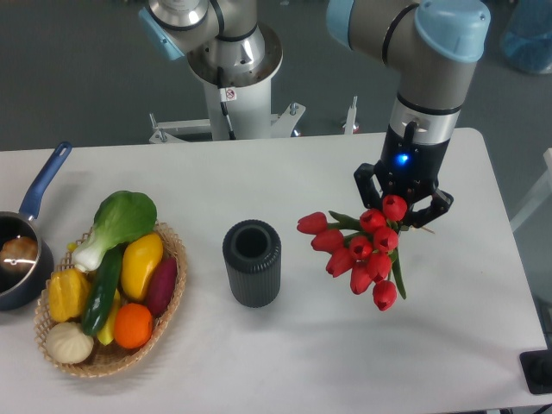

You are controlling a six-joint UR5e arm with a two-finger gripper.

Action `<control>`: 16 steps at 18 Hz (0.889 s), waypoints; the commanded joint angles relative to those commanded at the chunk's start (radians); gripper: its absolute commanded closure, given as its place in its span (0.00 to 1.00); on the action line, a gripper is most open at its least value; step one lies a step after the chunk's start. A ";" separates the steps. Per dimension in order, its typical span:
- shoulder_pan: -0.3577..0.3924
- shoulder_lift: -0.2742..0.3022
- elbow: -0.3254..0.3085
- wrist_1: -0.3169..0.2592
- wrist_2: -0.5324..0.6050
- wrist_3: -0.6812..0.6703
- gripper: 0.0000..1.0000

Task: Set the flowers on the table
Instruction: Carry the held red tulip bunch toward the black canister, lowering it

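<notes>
- While the flowers are clear of the dark ribbed vase, they are not yet set down: the bunch hangs from the gripper over the right part of the table, so the lifting-out looks done and the laying-down is what remains.
- Whether the lowest buds already touch the tabletop cannot be told from this single view; I judge them to be above it.
- Both jaws are clenched around the bunch near the point where the stems gather, one dark finger showing on each side of the topmost red bud.
- From that grip the red buds fan out to the left and downward in the picture, toward the near edge, and a green leaf trails beside the lowest bud; the stem ends are hidden behind the gripper.
- What is left, as I read it, is to lower the bunch onto the bare white surface to the right of the vase and let go.
- Well apart on the left stand a wicker basket of vegetables and a blue-handled saucepan, neither near the bunch.
</notes>
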 joint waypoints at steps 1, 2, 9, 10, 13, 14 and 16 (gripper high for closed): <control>-0.002 0.000 -0.005 0.002 0.003 0.000 0.73; -0.002 0.000 -0.003 0.000 0.005 0.000 0.73; -0.044 -0.024 0.002 -0.014 0.116 -0.009 0.73; -0.052 -0.032 -0.002 -0.012 0.121 -0.008 0.73; -0.054 -0.043 -0.014 -0.012 0.135 -0.008 0.74; -0.057 -0.052 -0.015 -0.012 0.158 -0.008 0.74; -0.078 -0.064 -0.017 -0.008 0.181 -0.008 0.73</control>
